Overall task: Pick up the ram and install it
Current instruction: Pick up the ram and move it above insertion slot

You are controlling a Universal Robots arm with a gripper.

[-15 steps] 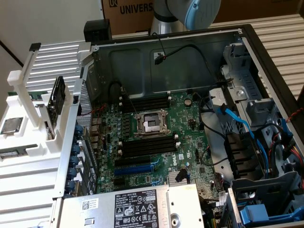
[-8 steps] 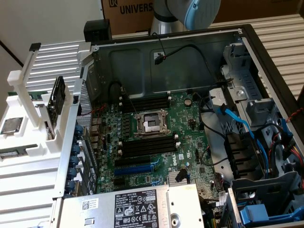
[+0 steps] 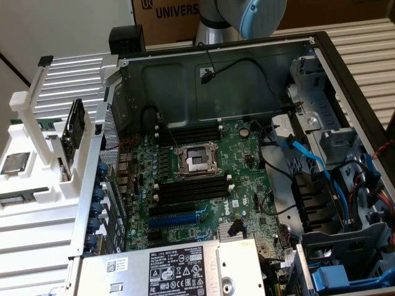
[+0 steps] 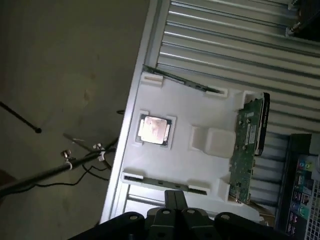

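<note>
Black fingers (image 4: 170,201) hang pressed together with nothing between them, over the edge of a white plastic tray (image 4: 200,110). Just past their tips, and not touching them, lies the ram (image 4: 162,183). It is seated between two white clips along that edge of the tray, outside the computer.

I would judge it very light and stiff along its length, but thin and easily cracked if bent or twisted. Its faces carry chips and one long edge carries contacts, so the safest hold looks to be across its thickness at mid-length, in the bare stretch between the clips. A squeeze there should keep it level and stop it swinging.

It looks like a long, narrow strip, dull grey-green with a paler band along it. I cannot tell whether it lies flat or stands on edge.

Further out, a square processor (image 4: 154,129) with a shiny lid sits in a recess, and a second similar stick (image 4: 182,82) lines the far edge. An expansion card stands upright showing its green board. The tray rests on a ribbed metal bench (image 4: 225,30), beside the open case (image 3: 247,80) with its long black slots (image 3: 188,191).
</note>
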